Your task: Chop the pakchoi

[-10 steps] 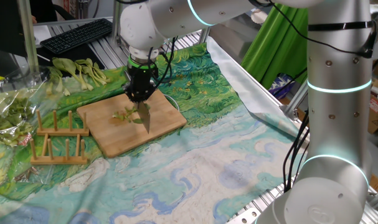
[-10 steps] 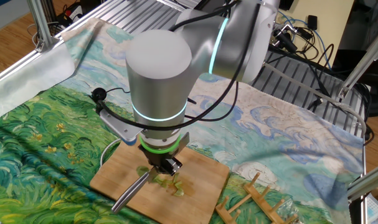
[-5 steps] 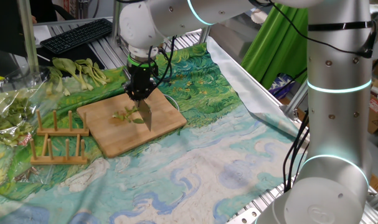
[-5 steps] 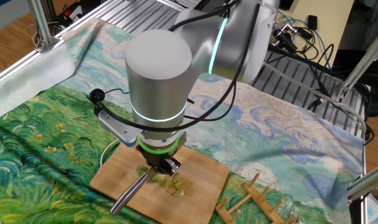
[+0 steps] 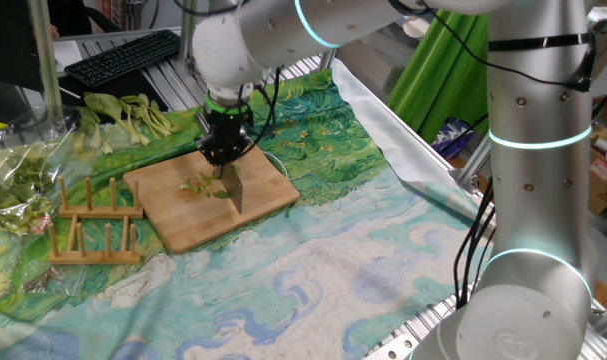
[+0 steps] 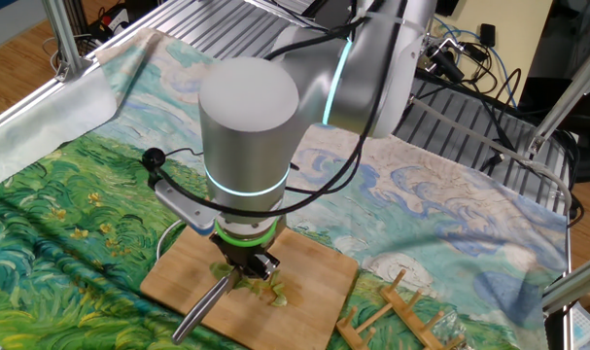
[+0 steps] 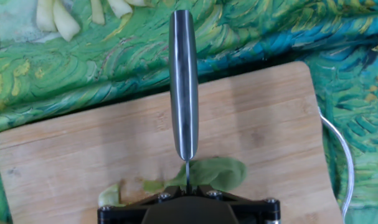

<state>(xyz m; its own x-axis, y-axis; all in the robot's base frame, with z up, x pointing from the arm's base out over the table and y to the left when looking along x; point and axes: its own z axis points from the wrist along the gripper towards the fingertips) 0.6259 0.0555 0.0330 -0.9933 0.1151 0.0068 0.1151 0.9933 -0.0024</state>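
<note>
Directly under gripper (image 5: 224, 160) (clamping knife (image 7: 184, 87)): pakchoi (image 7: 220, 174) on board (image 7: 83, 162).

Probably a lab: aluminium framing (image 6: 76, 39), cables (image 6: 469, 58)

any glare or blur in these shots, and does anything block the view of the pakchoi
Hand view: sharp, with a bright streak of glare down the knife handle; the gripper housing at the bottom hides part of the pakchoi. One fixed view: evenly lit, cutting board clear. The other fixed view: the gripper hides a small part of the board.
</note>
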